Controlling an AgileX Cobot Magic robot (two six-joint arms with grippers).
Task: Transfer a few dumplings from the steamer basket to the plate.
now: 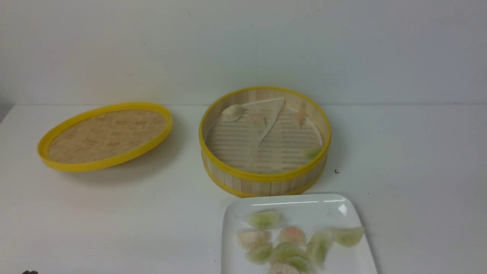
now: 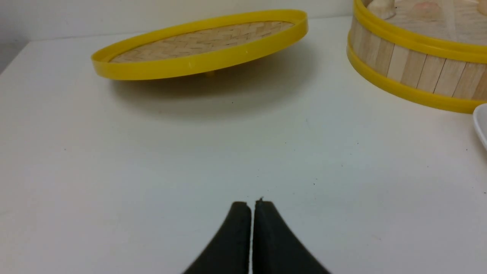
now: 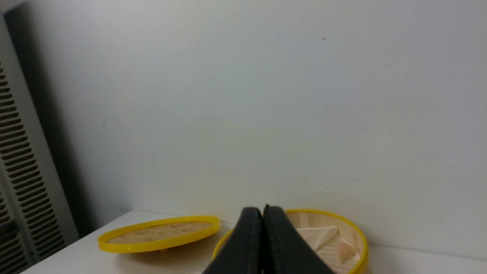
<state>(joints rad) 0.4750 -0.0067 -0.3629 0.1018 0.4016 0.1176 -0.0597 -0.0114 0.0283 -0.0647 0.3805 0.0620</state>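
The steamer basket [image 1: 262, 176] stands mid-table with a folded white liner [image 1: 266, 121] and a few dumplings [image 1: 233, 112] left near its walls. The white plate [image 1: 296, 203] sits just in front of it and holds several pale green and pink dumplings [image 1: 263, 219]. Neither gripper shows clearly in the front view. My left gripper [image 2: 252, 201] is shut and empty, low over bare table, with the basket [image 2: 411, 72] and the plate's edge [image 2: 481, 121] off to one side. My right gripper [image 3: 262, 208] is shut and empty, raised, pointing over the basket [image 3: 357, 236] at the wall.
The flat yellow-rimmed woven lid [image 1: 106, 135] lies tilted left of the basket; it also shows in the left wrist view [image 2: 198, 57] and the right wrist view [image 3: 159, 236]. A wall runs behind the table. A grey slatted panel [image 3: 15, 171] stands past the table's left end.
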